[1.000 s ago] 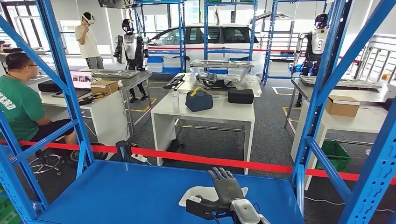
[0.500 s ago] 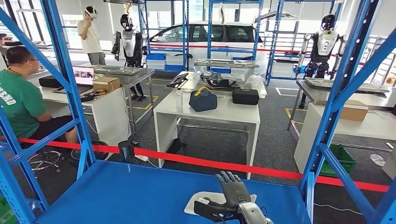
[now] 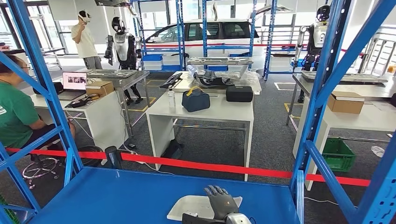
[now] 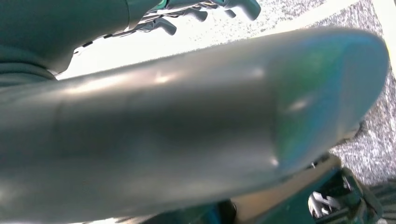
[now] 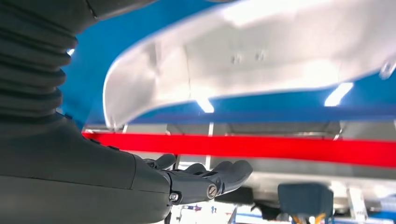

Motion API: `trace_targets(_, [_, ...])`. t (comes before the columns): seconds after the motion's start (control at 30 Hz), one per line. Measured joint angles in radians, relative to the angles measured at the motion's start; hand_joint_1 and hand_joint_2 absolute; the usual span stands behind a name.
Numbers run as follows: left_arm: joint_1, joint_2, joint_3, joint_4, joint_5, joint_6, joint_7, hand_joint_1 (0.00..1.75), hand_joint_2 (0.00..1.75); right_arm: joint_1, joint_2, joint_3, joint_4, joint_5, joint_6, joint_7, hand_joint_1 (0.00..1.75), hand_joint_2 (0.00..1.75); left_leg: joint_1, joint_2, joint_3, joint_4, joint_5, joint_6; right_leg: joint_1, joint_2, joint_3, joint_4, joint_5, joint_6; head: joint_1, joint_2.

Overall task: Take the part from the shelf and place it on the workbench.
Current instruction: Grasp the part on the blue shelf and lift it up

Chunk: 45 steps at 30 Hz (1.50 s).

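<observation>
The part (image 3: 194,206), a flat pale grey-white panel, lies on the blue shelf (image 3: 116,196) near its front edge in the head view. The right hand (image 3: 219,204) rests over the part's right portion, its dark fingers (image 3: 215,192) stretched forward and a little apart above the panel's top face. Whether the palm or thumb presses the part or has any hold on it cannot be told: the lower part of the hand is cut off by the frame edge.

The part's long axis runs across the shelf, left to right, roughly parallel to the shelf's front edge and to the red barrier tape (image 3: 210,166) beyond it. Its left end is rounded and its right end, past the fingers, comes to a blunter corner.

In the right wrist view the part (image 5: 261,56) is a blurred pale slab against the blue shelf, with the fingers (image 5: 219,177) extended and spread just beside it, not wrapped around it.

In the left wrist view the left hand (image 4: 187,11) has its fingers (image 4: 233,7) showing as curled tips apart from one another with nothing between them, behind a large blurred silver surface.

A white tabletop (image 3: 205,109) stands well beyond the tape, carrying a dark blue bag (image 3: 196,100) and a black case (image 3: 239,94).
</observation>
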Motion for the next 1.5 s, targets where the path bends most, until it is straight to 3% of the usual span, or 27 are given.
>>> trace_targets(0.13, [0.0,0.0,0.001,0.0,-0.002,0.0,0.003,0.0,0.0,0.012,0.012,0.0,0.011,-0.006,0.011,-0.01,0.0,1.75,0.004,0.0,0.002,-0.004,0.0,-0.043,0.002,0.0,-0.001,0.004,-0.002,-0.003,0.0,0.0])
trace_targets(0.2, [0.0,0.0,0.003,0.0,-0.006,0.0,0.005,0.0,0.0,0.019,0.021,0.0,0.015,-0.007,0.011,-0.015,0.0,1.75,0.005,0.0,0.003,-0.005,0.0,-0.052,0.002,0.0,-0.001,0.004,-0.002,-0.003,0.0,0.0])
trace_targets(0.73, [0.0,0.0,0.007,0.0,-0.015,0.0,0.004,0.0,0.0,0.03,0.066,0.0,0.02,0.001,0.02,-0.006,0.0,1.75,0.001,0.0,0.005,-0.004,-0.001,-0.051,-0.002,-0.002,0.005,-0.003,0.0,0.0,0.0,0.0])
trace_targets(0.87, [0.0,0.0,0.007,0.0,-0.016,0.0,0.004,0.0,0.0,0.033,0.07,0.0,0.022,0.014,0.023,0.018,1.75,1.75,0.001,0.0,0.005,-0.004,-0.001,-0.05,-0.002,-0.002,0.005,-0.003,0.0,0.001,0.0,0.0])
trace_targets(1.07, [0.0,0.0,0.013,0.0,-0.017,0.0,0.004,0.0,0.0,0.038,0.072,0.0,0.032,0.019,0.009,0.061,1.75,1.75,0.001,0.0,0.005,-0.004,-0.001,-0.05,-0.002,-0.001,0.005,-0.003,0.0,0.001,0.0,0.0])
trace_targets(1.5, [-0.001,0.0,0.017,0.0,-0.02,-0.004,-0.002,0.0,0.0,0.042,0.072,-0.001,0.044,0.02,0.01,0.06,1.75,1.75,0.001,0.0,0.007,-0.004,-0.001,-0.05,-0.002,-0.002,0.006,-0.003,0.0,0.001,0.0,0.0])
